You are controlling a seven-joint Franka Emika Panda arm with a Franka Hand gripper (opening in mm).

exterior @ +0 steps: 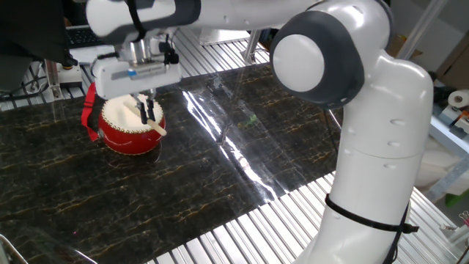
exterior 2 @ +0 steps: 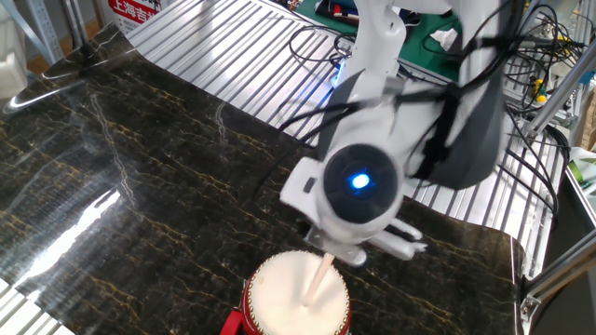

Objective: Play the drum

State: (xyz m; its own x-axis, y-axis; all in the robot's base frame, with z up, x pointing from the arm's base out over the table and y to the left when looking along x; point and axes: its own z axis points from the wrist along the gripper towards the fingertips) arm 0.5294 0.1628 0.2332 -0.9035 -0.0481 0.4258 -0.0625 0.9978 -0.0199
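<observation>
End effector (exterior: 146, 111) position: above and to one side of the drum (exterior: 130, 126), fingers pointing down and closed on a thin wooden stick (exterior 2: 318, 279). Only one arm is present, so no choice of arm arises.

Drum position: on the dark marbled surface (exterior: 220, 176), near its far left corner in the one fixed view; in the other fixed view it sits at the bottom edge of the picture. Its cream head faces up, and a red strap (exterior: 89, 110) loops out on the side away from the arm's base.

Governing relation: the drum head lies below and to one side of the end effector. The stick's long axis runs at a slant from the grip down across the head, and its lower end is over the skin, inside the rim. The strike direction is therefore judged to be vertical, with no sideways travel needed.

Limits of observation:
- Whether the stick tip touches the skin or hangs just above it cannot be told.
- In the other fixed view the wrist housing covers the fingers, and the drum's lower body is cut off by the frame.
- The grip point on the stick is small and partly shadowed in the one fixed view.
</observation>
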